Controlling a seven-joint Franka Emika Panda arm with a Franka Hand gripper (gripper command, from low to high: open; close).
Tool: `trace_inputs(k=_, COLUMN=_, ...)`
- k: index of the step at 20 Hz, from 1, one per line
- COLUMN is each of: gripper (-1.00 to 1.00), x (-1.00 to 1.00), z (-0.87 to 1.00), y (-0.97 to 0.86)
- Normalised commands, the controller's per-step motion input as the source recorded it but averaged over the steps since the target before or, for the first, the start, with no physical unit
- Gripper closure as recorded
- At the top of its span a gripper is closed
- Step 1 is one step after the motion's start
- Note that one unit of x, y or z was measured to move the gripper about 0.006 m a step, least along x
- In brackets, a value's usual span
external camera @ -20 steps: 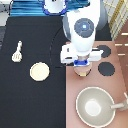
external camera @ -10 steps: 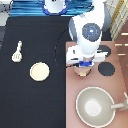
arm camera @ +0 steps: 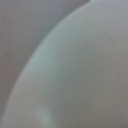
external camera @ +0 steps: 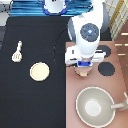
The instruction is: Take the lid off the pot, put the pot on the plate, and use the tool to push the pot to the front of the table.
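Pot: the small pinkish-tan round pot sat on the pinkish-brown stove top, at about 3 o'clock from the exterior view's centre; only its lower edge showed beneath the robot's hand, and whether the lid was on it could not be told.
Gripper: the white two-finger gripper hung directly over the pot, very near or touching it; whether it was released or clenched could not be told.
Arm: the white Franka arm reached down from 12 o'clock, its hand and last link covering the stove's upper part.
Wrist view: filled by a pale, smooth, curved surface against grey; what it belonged to could not be told.
Plate: the flat round cream-coloured plate lay on the large black tabletop, at 9 o'clock from the pot and well apart from it, with nothing on it.
Tool: the small cream-white spatula lay on the tabletop at 10 o'clock from the plate, near it but not touching, untouched.
Burner: one black round burner showed on the stove at 3 o'clock from the pot, just beside the hand.
Pan: the large grey-beige pan with a handle stood on the stove at 5 o'clock from the pot.
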Motion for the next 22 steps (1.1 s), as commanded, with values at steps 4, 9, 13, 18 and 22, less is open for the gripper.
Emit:
trace_inputs(k=4, gripper=1.00, x=-0.21, z=-0.15, y=0.00)
trace_inputs(k=9, gripper=1.00, x=-0.18, z=0.24, y=-0.02)
trace_inputs(k=13, gripper=1.00, x=-0.59, z=0.93, y=-0.01)
trace_inputs(k=18, gripper=1.00, x=-0.88, z=0.88, y=-0.17)
trace_inputs(k=22, gripper=1.00, x=-0.99, z=0.51, y=-0.22)
